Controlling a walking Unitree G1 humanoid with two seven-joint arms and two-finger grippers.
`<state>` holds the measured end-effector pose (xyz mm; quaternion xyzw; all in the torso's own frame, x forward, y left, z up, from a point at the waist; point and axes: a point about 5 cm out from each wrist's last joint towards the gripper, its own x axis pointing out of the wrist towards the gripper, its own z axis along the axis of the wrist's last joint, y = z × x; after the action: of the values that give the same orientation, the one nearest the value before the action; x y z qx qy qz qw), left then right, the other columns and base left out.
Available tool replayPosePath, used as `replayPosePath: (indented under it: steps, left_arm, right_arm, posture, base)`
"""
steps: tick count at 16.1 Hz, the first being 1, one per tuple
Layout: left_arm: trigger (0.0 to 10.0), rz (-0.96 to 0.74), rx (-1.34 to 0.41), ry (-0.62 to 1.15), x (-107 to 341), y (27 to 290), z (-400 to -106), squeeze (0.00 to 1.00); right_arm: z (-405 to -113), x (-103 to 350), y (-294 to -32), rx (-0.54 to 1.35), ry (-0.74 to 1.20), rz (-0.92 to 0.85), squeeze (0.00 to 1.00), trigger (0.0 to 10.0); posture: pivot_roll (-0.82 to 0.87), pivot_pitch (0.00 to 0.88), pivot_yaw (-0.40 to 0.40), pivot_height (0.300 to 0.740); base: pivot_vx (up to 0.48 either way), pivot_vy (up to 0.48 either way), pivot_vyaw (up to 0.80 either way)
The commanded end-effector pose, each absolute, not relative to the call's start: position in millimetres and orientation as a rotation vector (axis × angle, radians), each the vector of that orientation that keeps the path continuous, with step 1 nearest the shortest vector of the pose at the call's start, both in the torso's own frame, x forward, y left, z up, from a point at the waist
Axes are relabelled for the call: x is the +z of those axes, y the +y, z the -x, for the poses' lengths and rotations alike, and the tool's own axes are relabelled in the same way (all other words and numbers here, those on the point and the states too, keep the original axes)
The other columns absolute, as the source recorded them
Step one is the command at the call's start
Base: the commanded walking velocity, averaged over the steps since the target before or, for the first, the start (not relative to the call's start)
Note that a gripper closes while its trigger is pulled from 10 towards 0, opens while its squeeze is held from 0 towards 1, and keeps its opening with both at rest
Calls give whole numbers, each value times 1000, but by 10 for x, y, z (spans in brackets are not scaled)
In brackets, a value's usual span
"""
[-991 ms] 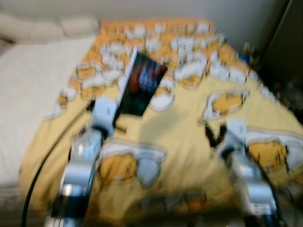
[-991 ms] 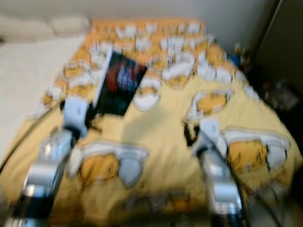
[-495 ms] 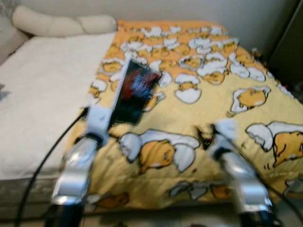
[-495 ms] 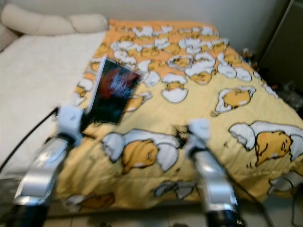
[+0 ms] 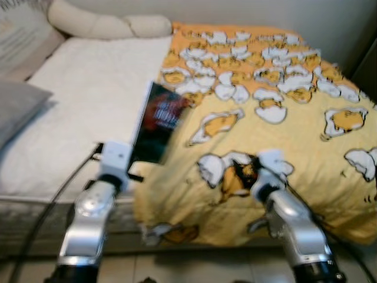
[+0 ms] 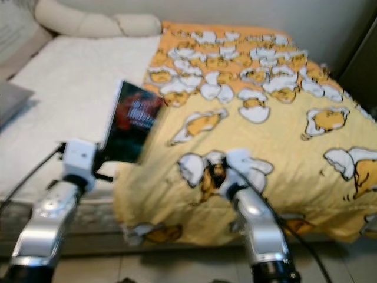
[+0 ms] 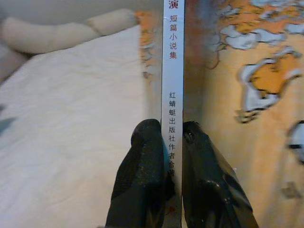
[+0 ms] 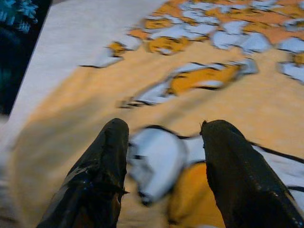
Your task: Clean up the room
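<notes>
At the far left of your head view a grey pillow (image 5: 20, 112) lies on the white sheet (image 5: 88, 100). Just left of centre your left gripper (image 7: 172, 142) is clamped on the spine of a dark book (image 5: 156, 122), holding it upright over the sheet's edge. Right of centre your right gripper (image 8: 164, 156) hangs over the yellow blanket (image 5: 294, 141), fingers apart, holding nothing.

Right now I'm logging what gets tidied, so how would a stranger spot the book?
Find the bed with the yellow egg-print blanket. At its near edge the left gripper holds a thin dark-covered book upright, above the seam between white sheet and blanket. Its white spine carries Chinese characters.
</notes>
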<state>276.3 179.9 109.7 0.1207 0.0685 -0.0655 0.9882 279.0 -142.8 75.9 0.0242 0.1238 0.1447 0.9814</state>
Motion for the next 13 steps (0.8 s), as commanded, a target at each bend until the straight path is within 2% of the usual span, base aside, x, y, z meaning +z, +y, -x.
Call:
replayPosePath:
  steps: [1,9,13]
  left_arm:
    - [10000,-234,-138,69,1242,1732,-2804,0]
    - [10000,-247,-142,70,1271,1735,-2793,0]
    - [10000,-277,-126,76,1292,1757,-2799,0]
  right_arm:
    - [-2805,816,-1549,259,226,-38,0,10000]
    - [-2795,785,-1507,279,233,-45,0,10000]
    - [-2791,773,-1490,287,236,-42,0,10000]
  posture:
    - [-20,0,12,740]
    - [-11,0,20,740]
    - [-7,0,20,740]
  base:
    - [0,480,0]
    - [0,480,0]
    - [0,-240,0]
